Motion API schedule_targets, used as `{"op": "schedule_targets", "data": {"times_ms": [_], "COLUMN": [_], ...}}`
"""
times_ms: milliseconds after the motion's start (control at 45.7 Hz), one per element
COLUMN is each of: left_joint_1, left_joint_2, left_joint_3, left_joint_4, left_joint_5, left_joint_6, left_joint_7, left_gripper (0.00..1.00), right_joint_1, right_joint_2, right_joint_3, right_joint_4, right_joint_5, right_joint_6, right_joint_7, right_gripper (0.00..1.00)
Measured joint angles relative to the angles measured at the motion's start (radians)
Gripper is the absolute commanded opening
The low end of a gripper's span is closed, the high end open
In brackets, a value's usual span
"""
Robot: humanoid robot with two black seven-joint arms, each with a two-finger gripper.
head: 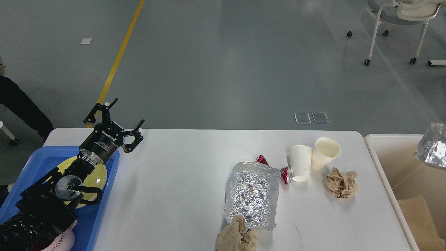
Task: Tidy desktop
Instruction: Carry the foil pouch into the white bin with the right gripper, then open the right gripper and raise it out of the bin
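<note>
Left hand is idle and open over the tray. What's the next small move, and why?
Probably swing the left hand right toward the foil tray on the desktop. It hangs open and empty above the blue tray, while foil, paper cups and crumpled paper still litter the table.

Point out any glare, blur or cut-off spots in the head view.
Head view: lighting is soft and even, shadows on the desktop are faint. The foil tray throws speckled glare. A foil piece at the right edge, above the beige bin, looks motion-blurred and cropped. The left gripper is sharp, fingers spread. The crumpled brown paper at the bottom is cut off by the frame.
</note>
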Motion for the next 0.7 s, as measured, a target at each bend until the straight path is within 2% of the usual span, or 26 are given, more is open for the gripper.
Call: {"op": "schedule_targets", "data": {"times_ms": [131,219,241,263,306,591,657,700], "left_joint_1": [0.000,0.000,0.000,0.000,0.000,0.000,0.000,0.000], "left_joint_2": [0.000,0.000,0.000,0.000,0.000,0.000,0.000,0.000], "left_joint_3": [-0.001,-0.001,-0.001,-0.001,-0.001,0.000,0.000,0.000], "left_joint_4": [0.000,0.000,0.000,0.000,0.000,0.000,0.000,0.000], "left_joint_5": [0.000,0.000,0.000,0.000,0.000,0.000,0.000,0.000], "left_joint_6": [0.000,0.000,0.000,0.000,0.000,0.000,0.000,0.000], "left_joint_7": [0.000,-0.001,-0.001,-0.001,-0.001,-0.001,-0.001,-0.001], "left_gripper": [1.00,1.00,1.00,1.00,1.00,1.00,1.00,1.00], "right_joint_1": [-0.266,-0.365,-0.379,-0.392,-0.404,-0.395,-0.322,-0.229], "right_joint_2": [0.126,0.190,0.200,0.210,0.221,0.237,0.215,0.162], "right_joint_3": [0.150,0.213,0.221,0.229,0.238,0.263,0.253,0.237], "right_joint_4": [-0.177,-0.244,-0.250,-0.257,-0.260,-0.209,-0.099,0.028], "right_joint_5": [0.063,0.076,0.077,0.078,0.078,0.080,0.079,0.071], "right_joint_6": [-0.055,-0.081,-0.091,-0.104,-0.124,-0.146,-0.136,-0.131], "right_joint_7": [-0.007,-0.011,-0.012,-0.013,-0.016,-0.027,-0.027,-0.026], "right_gripper": [0.00,0.00,0.17,0.42,1.00,1.00,1.00,1.00]}}
